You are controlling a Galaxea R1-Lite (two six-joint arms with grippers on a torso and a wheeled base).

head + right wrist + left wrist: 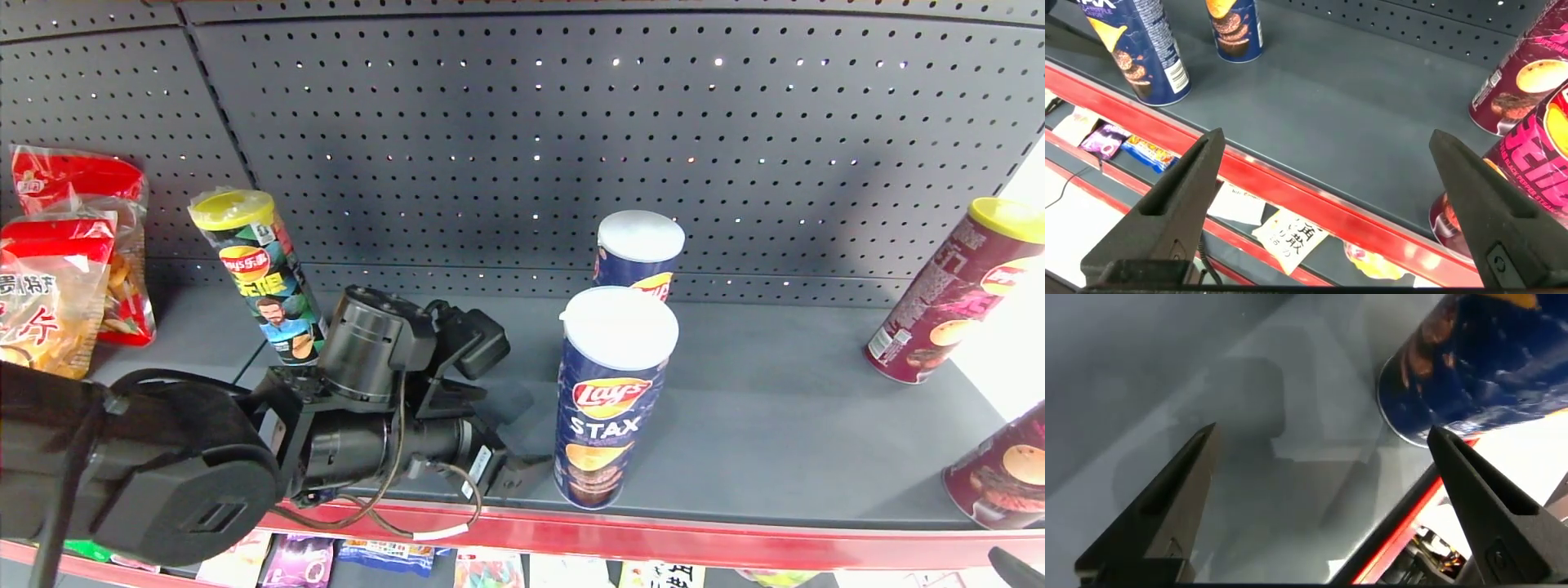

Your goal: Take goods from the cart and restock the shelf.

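On shelf [775, 425] front edge, blue chip can [614, 392] stands upright, at 3 o'clock from my left gripper [522, 472], spread wide, empty. Right gripper [1325, 137] spread too, off shelf lip. Reckon can light, stiff cardboard, slick; grip mid-body, gentle squeeze

Bare shelf [775, 408] — blue can [611, 400] to maroon can [951, 294]
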